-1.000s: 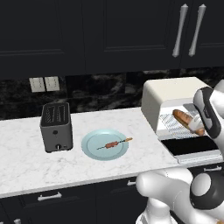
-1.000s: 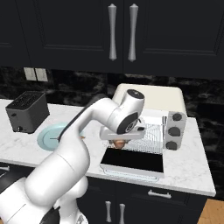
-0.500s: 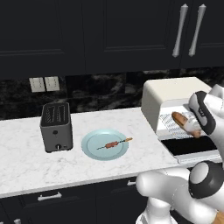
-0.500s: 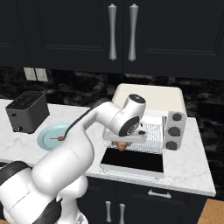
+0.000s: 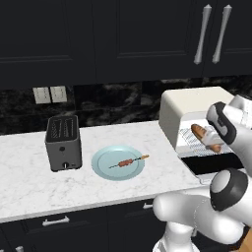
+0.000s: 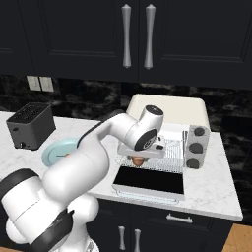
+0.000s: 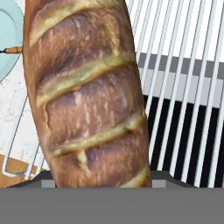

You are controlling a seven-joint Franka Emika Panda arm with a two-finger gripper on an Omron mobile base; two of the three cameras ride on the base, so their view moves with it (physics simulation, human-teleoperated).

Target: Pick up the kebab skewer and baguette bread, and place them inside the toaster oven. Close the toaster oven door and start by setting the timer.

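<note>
— Where's the bread (image 7: 85,94)?

— Over the rack (image 7: 183,87) at the oven (image 5: 189,106) mouth, filling my camera. My hand (image 6: 139,158) is clamped on it.

— How do you finish well?

— I'd settle it flat, well inside, so the door (image 6: 150,180) clears it. The skewer (image 5: 129,162) waits on the plate (image 5: 106,170).

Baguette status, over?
Baguette held just above the oven rack, at the mouth of the toaster oven. Pincer right over it, grip closed. Skewer on the plate. Oven door open, pincer and baguette in the way.
</note>
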